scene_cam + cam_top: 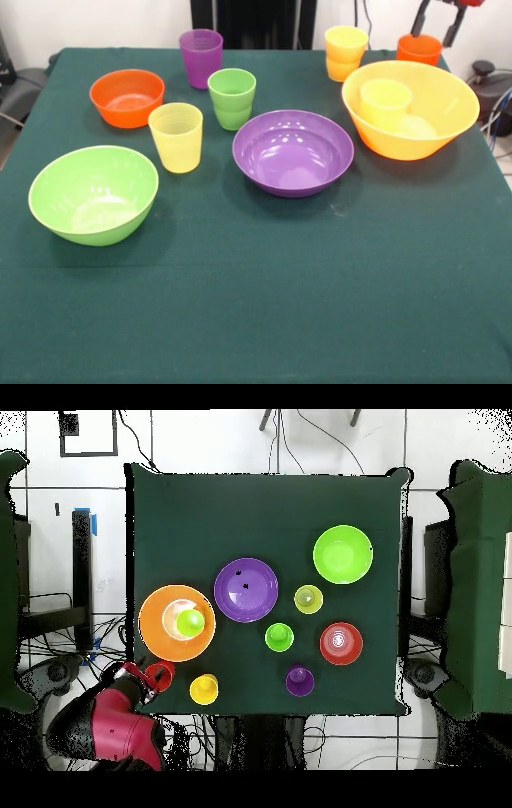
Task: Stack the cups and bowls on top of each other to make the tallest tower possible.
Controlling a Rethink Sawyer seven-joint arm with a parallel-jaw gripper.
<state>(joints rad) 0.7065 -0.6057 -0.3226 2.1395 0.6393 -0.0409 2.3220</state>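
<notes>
The largest yellow-orange bowl [432,120] [160,639] stands at the right of the front view with a yellowish-lime cup [386,102] [190,622] upright inside it. Behind it stands the orange cup [418,51] [161,674]. My gripper [437,28] [148,681] hangs open just over that cup's rim, its fingers [418,20] spread and holding nothing. On the cloth stand the yellow-orange cup [346,53], purple cup [201,58], green cup [232,98], pale yellow cup [176,138], purple bowl [293,154], orange bowl [126,98] and lime green bowl [94,195].
The table [256,304] is covered in a dark green cloth. Cables and a black round object [482,69] lie off the table's right edge. The red arm [115,729] reaches in from the lower left of the overhead view.
</notes>
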